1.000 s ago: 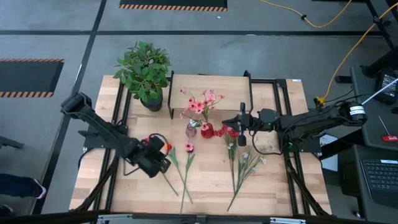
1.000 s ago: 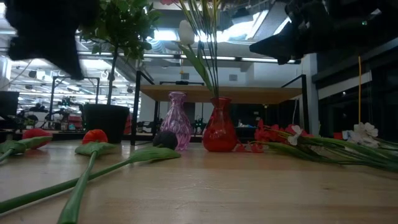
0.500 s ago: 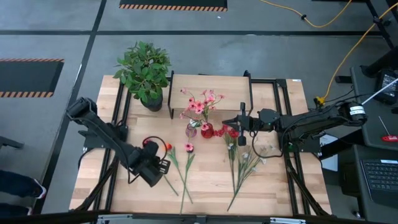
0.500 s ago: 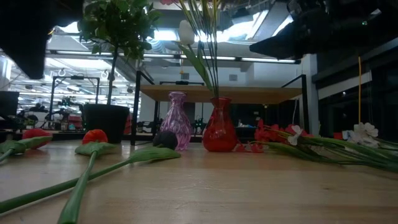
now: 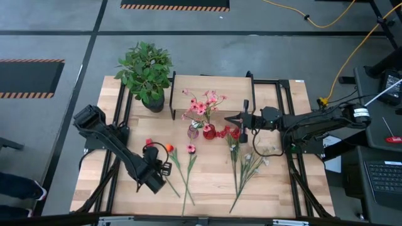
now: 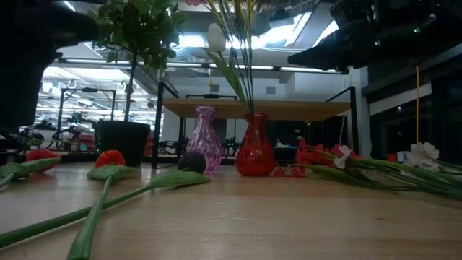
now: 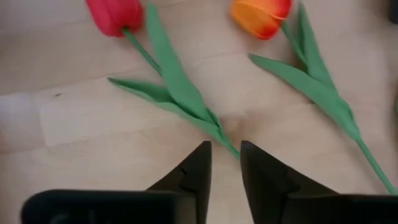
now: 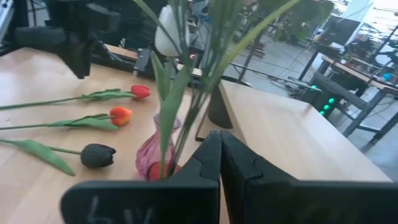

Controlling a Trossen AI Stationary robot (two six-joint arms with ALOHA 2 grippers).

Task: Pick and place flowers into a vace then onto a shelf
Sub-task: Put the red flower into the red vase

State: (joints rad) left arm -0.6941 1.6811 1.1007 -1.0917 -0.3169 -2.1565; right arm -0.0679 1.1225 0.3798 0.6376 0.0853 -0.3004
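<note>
- The shelf (image 5: 213, 85) runs its long side across the table's far edge, the red vase (image 5: 209, 131) and pink vase (image 5: 193, 132) standing just in front, hiding part of it.
- Some flowers (image 5: 186, 169) lie loose on the table, stems pointing toward the near edge, blooms toward the vases.
- The left gripper (image 7: 224, 163) has moved nearer the front edge since a second ago; its jaws stand slightly apart, empty, over a red tulip's (image 7: 116, 14) stem.
- The right gripper (image 5: 235, 119) hangs by the red vase, fingers pressed together, holding nothing.

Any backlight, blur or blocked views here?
Low view: bright ceiling lights behind leave the arms as black silhouettes. Left wrist view: soft focus on the red tulip and orange tulip. Right wrist view: near stems blur across the red vase.
</note>
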